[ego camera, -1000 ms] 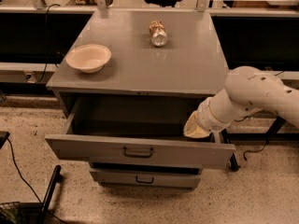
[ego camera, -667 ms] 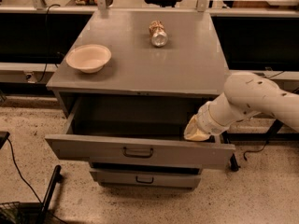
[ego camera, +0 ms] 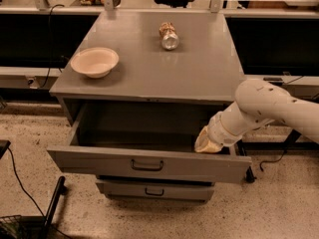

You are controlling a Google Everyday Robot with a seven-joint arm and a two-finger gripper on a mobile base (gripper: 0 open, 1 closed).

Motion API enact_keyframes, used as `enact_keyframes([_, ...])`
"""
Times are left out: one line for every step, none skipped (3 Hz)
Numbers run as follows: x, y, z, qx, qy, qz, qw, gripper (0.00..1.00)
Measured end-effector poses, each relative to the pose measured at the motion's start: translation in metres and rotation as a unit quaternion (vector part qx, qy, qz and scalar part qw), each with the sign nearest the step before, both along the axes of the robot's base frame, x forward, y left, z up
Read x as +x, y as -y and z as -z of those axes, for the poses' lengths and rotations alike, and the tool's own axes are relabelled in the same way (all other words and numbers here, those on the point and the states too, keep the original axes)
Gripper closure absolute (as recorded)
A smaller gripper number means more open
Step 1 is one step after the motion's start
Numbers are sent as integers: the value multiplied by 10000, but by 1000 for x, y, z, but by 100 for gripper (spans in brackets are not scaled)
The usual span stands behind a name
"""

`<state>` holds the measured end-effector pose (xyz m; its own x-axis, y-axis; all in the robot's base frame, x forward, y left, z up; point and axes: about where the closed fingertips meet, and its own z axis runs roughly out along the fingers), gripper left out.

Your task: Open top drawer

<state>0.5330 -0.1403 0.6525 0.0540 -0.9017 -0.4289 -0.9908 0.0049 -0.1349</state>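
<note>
Top drawer (ego camera: 109,161) grey, pulled out; end effector (ego camera: 207,143) inside right end.

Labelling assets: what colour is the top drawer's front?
Plain grey: the top drawer front, camera view. The gripper sits inside it, right side.

Gripper (ego camera: 205,146) — at right end of top drawer (ego camera: 94,161) — dipped slightly.

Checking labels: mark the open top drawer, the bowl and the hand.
Wide grey metal top drawer (ego camera: 94,159): camera view, left part of flat front.
Round cream bowl (ego camera: 94,60): camera view, inner hollow.
Hand (ego camera: 206,144): camera view, tan tip inside drawer's right end.
</note>
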Motion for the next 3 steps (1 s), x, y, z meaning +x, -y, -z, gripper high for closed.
enact_keyframes([-6,-6,3,167,-215,-319,9991,100])
enact_keyframes([-19,-13,-8,485,-391,-723,9954,100])
enact_keyframes([-38,-22,-36,820,-321,-1116,9898,100])
